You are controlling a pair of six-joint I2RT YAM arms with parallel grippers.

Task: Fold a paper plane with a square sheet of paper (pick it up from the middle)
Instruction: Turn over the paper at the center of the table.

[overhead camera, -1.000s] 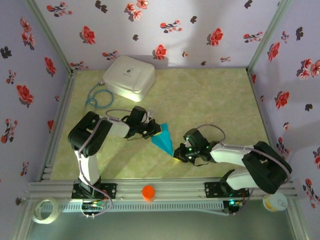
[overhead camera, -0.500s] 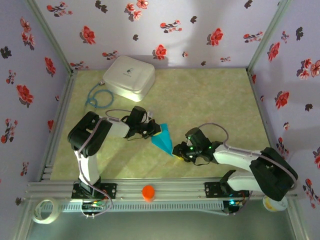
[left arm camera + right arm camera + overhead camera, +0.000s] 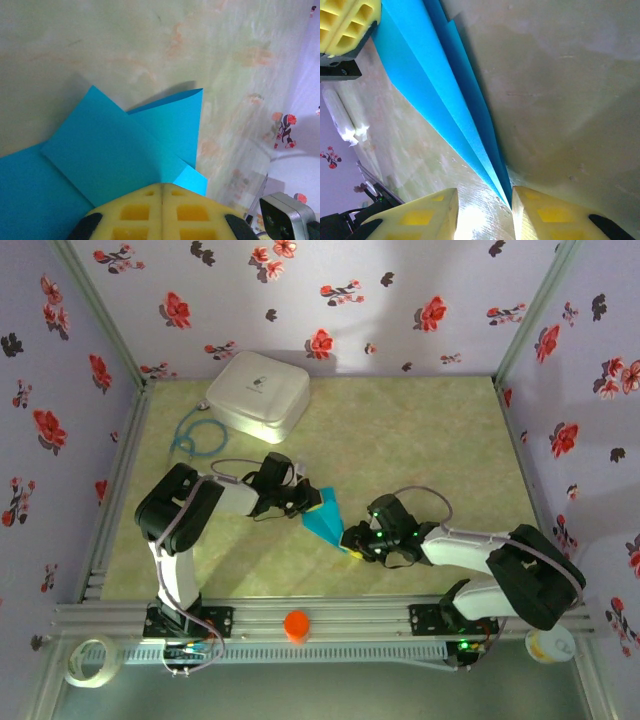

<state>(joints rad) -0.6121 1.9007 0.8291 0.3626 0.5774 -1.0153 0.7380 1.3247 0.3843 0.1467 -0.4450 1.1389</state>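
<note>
My left gripper [image 3: 310, 506] is clenched at the wide end of the paper plane [image 3: 325, 518], and my right gripper [image 3: 350, 543] is slack at its point.

The turquoise paper plane is between my 2 arms, well apart from the white rounded box [image 3: 258, 393] at the far left. In my left wrist view, my left gripper [image 3: 162, 192] has its 2 yellow pads pressed together with no gap, right on the folded layers of the plane [image 3: 115, 155]. I cannot tell whether any paper is caught between them. In my right wrist view, my right gripper [image 3: 485, 200] has its pads parted, and the narrow tip of the plane [image 3: 445, 100] reaches into the gap, close beside 1 pad and gripped by neither.
</note>
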